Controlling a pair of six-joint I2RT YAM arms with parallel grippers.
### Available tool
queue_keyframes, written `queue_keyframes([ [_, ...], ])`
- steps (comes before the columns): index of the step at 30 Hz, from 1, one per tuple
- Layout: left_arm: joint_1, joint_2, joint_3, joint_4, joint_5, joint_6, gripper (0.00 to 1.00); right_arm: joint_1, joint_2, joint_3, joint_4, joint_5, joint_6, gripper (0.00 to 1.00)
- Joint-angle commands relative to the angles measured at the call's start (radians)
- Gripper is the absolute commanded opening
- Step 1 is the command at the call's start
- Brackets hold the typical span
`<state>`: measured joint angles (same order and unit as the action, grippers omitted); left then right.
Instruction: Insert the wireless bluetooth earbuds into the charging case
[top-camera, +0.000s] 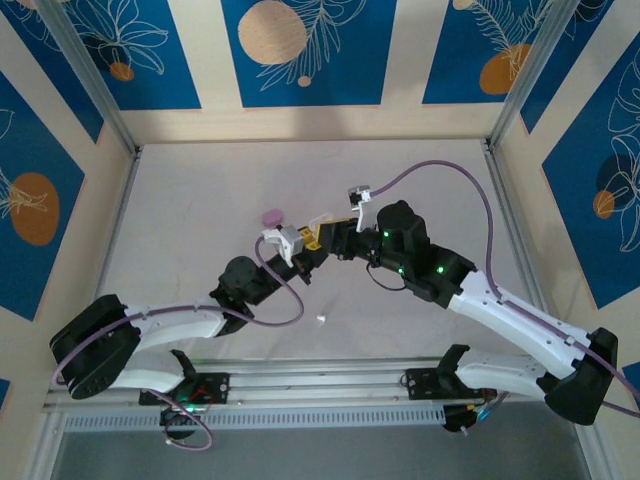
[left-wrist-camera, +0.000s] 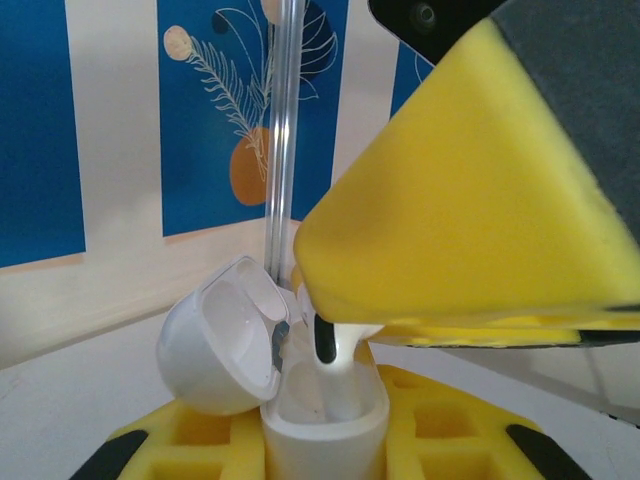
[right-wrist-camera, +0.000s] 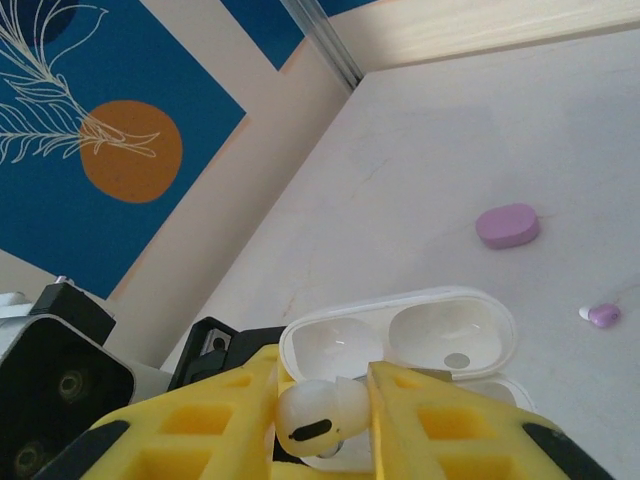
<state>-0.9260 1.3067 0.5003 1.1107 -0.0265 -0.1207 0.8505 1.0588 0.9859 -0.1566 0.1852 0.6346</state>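
Observation:
My left gripper (left-wrist-camera: 325, 468) is shut on a white charging case (left-wrist-camera: 322, 425), held upright with its lid (left-wrist-camera: 215, 345) swung open to the left. In the right wrist view my right gripper (right-wrist-camera: 322, 402) is opening to release a white earbud (right-wrist-camera: 315, 418), still between its yellow foam fingers (right-wrist-camera: 440, 420). Seen from the left wrist, that earbud's stem (left-wrist-camera: 338, 375) reaches down into the case's open well, under the right gripper's yellow finger (left-wrist-camera: 470, 200). From above, the two grippers (top-camera: 312, 243) meet at mid-table. Another small white earbud (top-camera: 321, 320) lies on the table nearer the arm bases.
A lilac case (right-wrist-camera: 507, 225) lies shut on the table behind the grippers, also visible from above (top-camera: 271, 216). A lilac earbud (right-wrist-camera: 603, 316) rests to its right. Metal frame posts (left-wrist-camera: 282, 130) and patterned walls ring the table.

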Motion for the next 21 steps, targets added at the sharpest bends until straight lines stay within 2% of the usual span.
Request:
queue_keyframes([
  [1,-0.009,-0.015,0.033,0.112,0.007,0.008,0.13,0.007,0.022,0.024,-0.147,0.01,-0.023,0.3],
  [7,-0.009,-0.018,0.031,0.111,0.019,0.005,0.13,0.007,0.038,0.047,-0.182,0.021,-0.027,0.31],
  [21,-0.009,-0.031,0.018,0.106,0.02,0.007,0.13,0.005,0.037,0.123,-0.243,0.033,-0.032,0.42],
])
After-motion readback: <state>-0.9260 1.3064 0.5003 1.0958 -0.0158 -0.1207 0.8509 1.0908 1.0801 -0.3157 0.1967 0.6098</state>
